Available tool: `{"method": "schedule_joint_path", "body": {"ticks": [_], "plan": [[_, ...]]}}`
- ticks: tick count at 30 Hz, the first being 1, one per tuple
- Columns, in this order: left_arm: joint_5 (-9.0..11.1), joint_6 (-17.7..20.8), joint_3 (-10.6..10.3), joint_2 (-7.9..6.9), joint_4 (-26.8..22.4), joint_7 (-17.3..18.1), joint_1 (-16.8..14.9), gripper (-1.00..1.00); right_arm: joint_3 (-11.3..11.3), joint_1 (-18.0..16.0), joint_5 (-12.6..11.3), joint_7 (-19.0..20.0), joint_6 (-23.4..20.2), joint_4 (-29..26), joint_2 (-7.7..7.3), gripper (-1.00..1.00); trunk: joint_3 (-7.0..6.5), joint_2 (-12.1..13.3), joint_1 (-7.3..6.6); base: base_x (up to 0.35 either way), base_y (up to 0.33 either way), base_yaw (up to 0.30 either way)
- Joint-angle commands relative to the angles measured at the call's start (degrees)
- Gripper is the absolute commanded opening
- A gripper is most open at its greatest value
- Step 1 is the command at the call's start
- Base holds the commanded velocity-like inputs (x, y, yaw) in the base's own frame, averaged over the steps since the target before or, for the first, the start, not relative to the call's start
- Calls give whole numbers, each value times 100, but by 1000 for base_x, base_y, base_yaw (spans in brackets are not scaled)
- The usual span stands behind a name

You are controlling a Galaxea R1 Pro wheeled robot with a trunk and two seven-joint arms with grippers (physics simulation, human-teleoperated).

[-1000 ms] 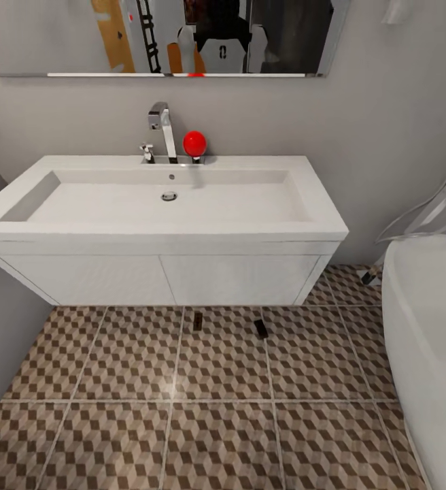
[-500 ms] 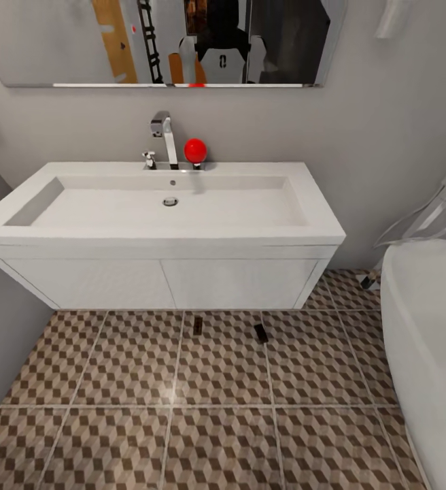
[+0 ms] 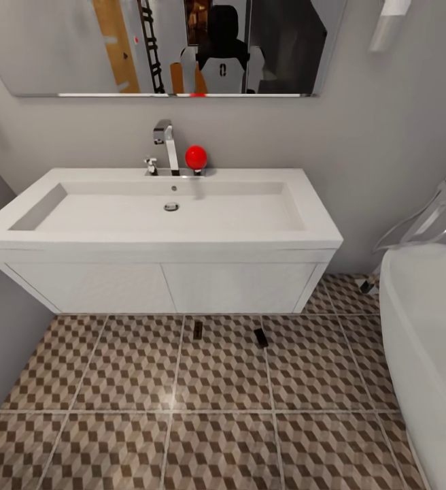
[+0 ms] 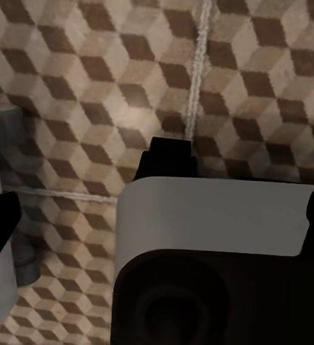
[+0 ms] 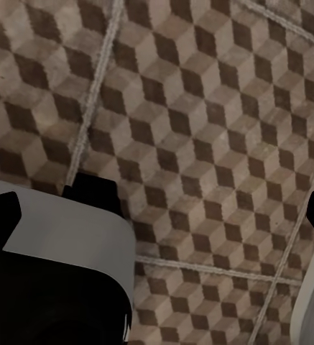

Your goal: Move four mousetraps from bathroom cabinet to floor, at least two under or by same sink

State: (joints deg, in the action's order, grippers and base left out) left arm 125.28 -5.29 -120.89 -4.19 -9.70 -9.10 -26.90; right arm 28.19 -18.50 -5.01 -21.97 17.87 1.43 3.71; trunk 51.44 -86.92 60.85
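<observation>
Head view: two mousetraps on floor at sink, nothing in my hands that I can see.

Sink (image 3: 162,235) is straight ahead on its white vanity, red ball (image 3: 196,156) by the tap. Two small dark mousetraps lie on the bathroom floor (image 3: 134,381) just in front of the vanity: one (image 3: 198,330) near the middle, the other (image 3: 260,337) beside it toward the bathtub (image 3: 427,340), close together but apart. Both wrist views point down at cube tiles past dark hand parts; left hand (image 4: 172,157) and right hand (image 5: 92,190) — cannot tell if fingers are apart or together, nothing visibly held. Judgement: the sink pair looks done, two traps left to fetch. Risk: rolling the base or swinging an arm low here could knock the traps away from the vanity; they're small, dark and easily lost against the patterned tile.
</observation>
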Motion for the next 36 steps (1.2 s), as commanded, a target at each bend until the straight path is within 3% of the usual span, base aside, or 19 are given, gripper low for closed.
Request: {"method": "schedule_joint_path", "body": {"ticks": [1,10,36], "plan": [[40,-42,-48,-33,-32,-41,-9,100,47,-5,-52,-9,32,15,1,100,-6,-2,0,0,0,0],[40,-42,-48,-188,-32,-41,-9,100,47,-5,-35,-9,32,20,3,100,-89,-2,0,0,0,0],[40,-42,-48,-202,-49,-41,-9,100,48,-5,-25,-9,32,6,-2,100,-330,-2,0,0,0,0]]}}
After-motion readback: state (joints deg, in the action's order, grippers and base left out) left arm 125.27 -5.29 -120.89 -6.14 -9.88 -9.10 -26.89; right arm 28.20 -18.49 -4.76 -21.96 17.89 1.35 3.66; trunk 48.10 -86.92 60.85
